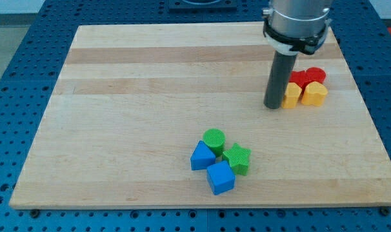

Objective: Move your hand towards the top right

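My tip rests on the board at the view's right, just left of a cluster of blocks. That cluster holds a yellow block touching or nearly touching the rod, a yellow heart-shaped block to its right, and two red blocks behind them. Lower in the view's middle sit a green cylinder, a blue triangular block, a green star and a blue cube, packed together and far from the tip.
The wooden board lies on a blue perforated table. The arm's grey body hangs over the board's top right.
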You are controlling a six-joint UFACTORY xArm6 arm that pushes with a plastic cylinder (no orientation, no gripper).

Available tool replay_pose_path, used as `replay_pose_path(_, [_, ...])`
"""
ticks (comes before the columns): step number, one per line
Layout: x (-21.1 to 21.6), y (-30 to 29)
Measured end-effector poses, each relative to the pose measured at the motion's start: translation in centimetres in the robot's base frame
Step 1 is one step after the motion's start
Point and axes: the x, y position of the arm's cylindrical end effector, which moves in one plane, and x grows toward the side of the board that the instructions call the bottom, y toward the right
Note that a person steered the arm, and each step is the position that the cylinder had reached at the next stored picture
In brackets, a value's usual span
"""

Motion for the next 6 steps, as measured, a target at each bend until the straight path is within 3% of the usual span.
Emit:
replay_pose_path(2, [0.0,1.2])
replay_pose_path(5, [-0.2,-5.7])
replay_pose_path(6, [-5.1,-9.7])
